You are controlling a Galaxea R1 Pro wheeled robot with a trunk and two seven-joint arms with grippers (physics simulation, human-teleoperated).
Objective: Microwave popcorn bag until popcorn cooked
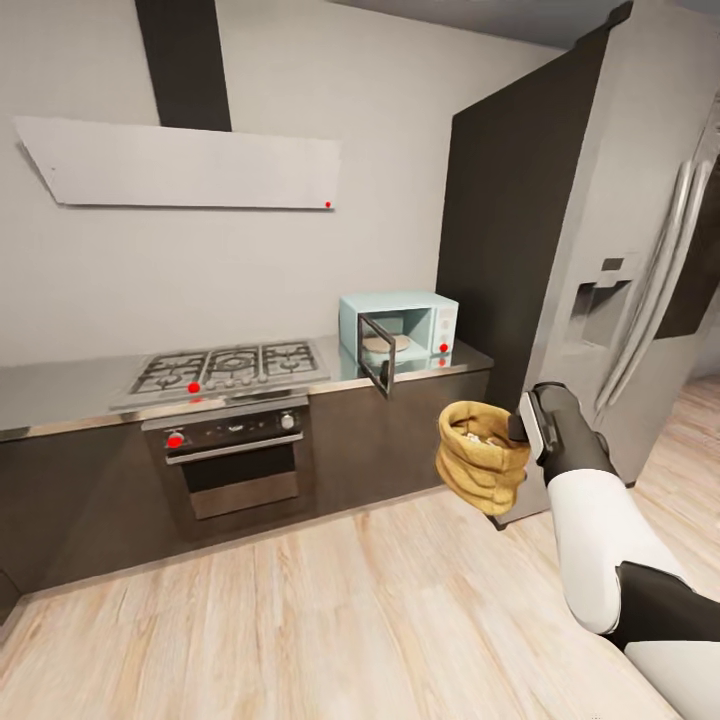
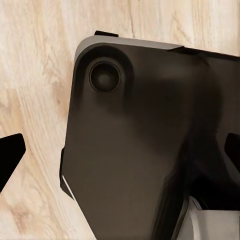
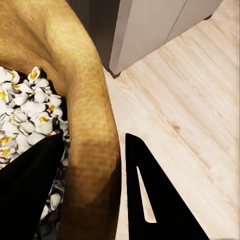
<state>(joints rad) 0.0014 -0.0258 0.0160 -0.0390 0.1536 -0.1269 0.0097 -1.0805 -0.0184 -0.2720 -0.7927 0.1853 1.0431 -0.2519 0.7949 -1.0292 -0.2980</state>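
Black fingers of the right gripper (image 3: 92,185) pinch the popcorn bag's (image 1: 481,455) rolled rim, one inside, one outside; popped kernels (image 3: 27,112) fill it. Beyond the gripper, the microwave (image 1: 400,328) stands open. Keeping the bag upright seems wise.

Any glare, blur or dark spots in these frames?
Head view: soft overall, mirror sheen on the countertop. Right wrist view: tool fingers pure black silhouettes pinching the popcorn bag rim, popcorn sharp. Left wrist view: a dark, blurry robot part looms close.

Tan-brown popcorn bag (image 1: 482,456), mint-blue microwave (image 1: 400,328)
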